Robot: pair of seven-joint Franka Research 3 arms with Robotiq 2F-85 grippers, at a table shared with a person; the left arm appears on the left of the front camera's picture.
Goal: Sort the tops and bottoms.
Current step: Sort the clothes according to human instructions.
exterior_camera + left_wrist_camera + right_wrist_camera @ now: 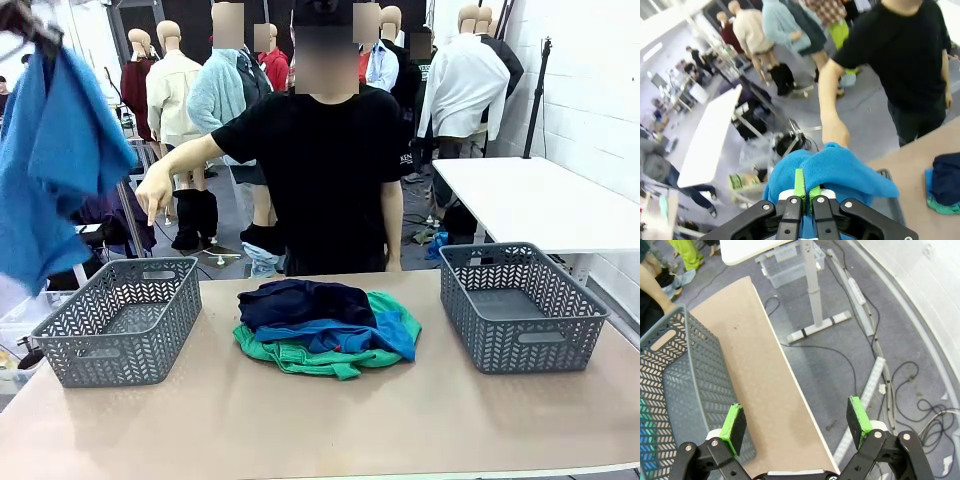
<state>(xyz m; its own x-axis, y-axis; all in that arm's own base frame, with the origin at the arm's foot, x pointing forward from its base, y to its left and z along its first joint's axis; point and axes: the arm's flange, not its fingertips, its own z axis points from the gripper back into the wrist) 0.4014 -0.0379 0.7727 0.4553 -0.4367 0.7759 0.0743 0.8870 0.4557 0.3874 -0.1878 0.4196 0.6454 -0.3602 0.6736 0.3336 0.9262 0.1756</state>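
High at the upper left, my left gripper (30, 22) is shut on a bright blue shirt (50, 150) that hangs down from it. In the left wrist view the green pads of this gripper (806, 187) pinch the blue shirt (840, 170). A pile lies mid-table: dark navy trousers (295, 300) on top, a second blue shirt (370, 338) under them, and green shorts (300, 362) at the bottom. My right gripper (797, 422) stands open with nothing in it, above the table's right edge beside the right basket (680, 370).
Two grey mesh baskets stand on the table, the left basket (120, 320) and the right basket (520, 305), both with nothing in them. A person in black stands at the far side; their hand (155, 195) points down toward the left basket. A white table (540, 200) stands behind.
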